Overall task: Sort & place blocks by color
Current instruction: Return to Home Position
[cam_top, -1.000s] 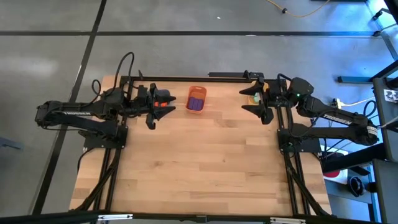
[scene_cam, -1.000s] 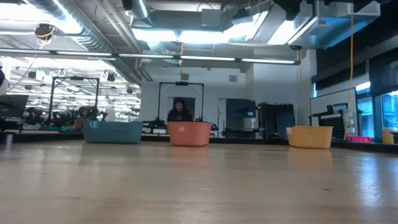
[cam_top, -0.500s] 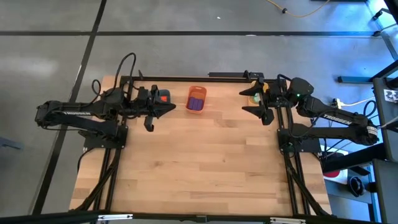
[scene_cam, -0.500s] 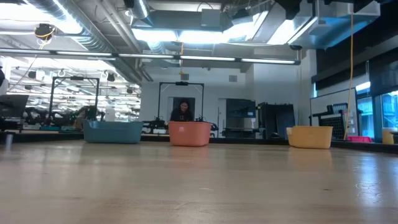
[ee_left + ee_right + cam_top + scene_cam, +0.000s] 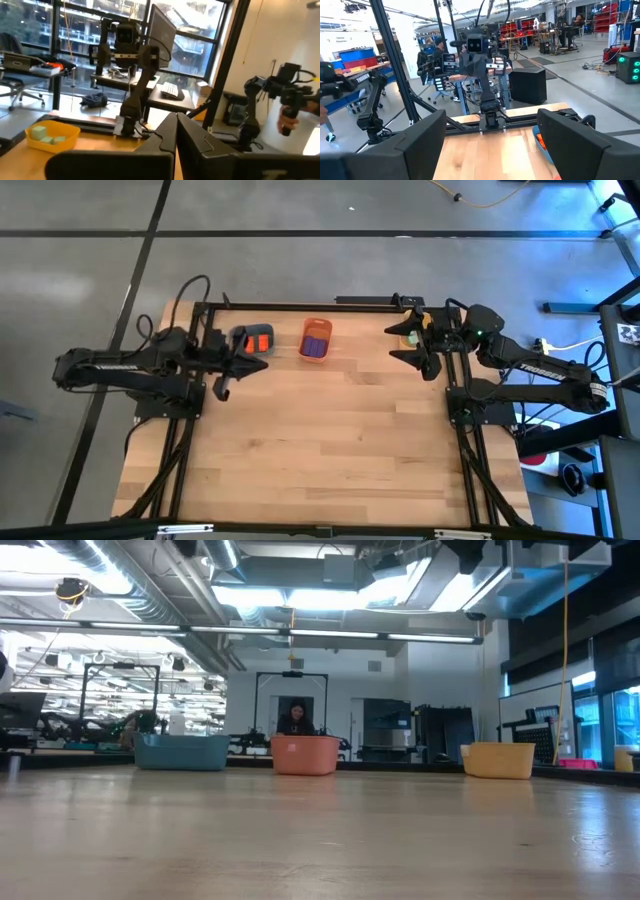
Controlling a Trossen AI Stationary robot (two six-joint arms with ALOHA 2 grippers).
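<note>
Ceiling lights [image 5: 330, 595] glared white in the low view, and the table [image 5: 320, 840] below took a soft sheen. From above, the table was evenly and brightly lit, with hardly a shadow (a blue glow washed the floor [image 5: 590, 215] at the far right corner). Daylight through the windows [image 5: 75, 30] left the left wrist view's foreground in dark silhouette.

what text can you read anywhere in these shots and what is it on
"TROSSEN": white lettering along the left arm, high view.
"TROSSEN": the same lettering along the right arm, high view.
Small pale label on the orange tray, low view: too small to read.
"General Equipment": sign on the wall at the left, right wrist view.
"TROSSEN": lettering on the arm at the left edge, right wrist view.
Nothing else can be read in any view.
</note>
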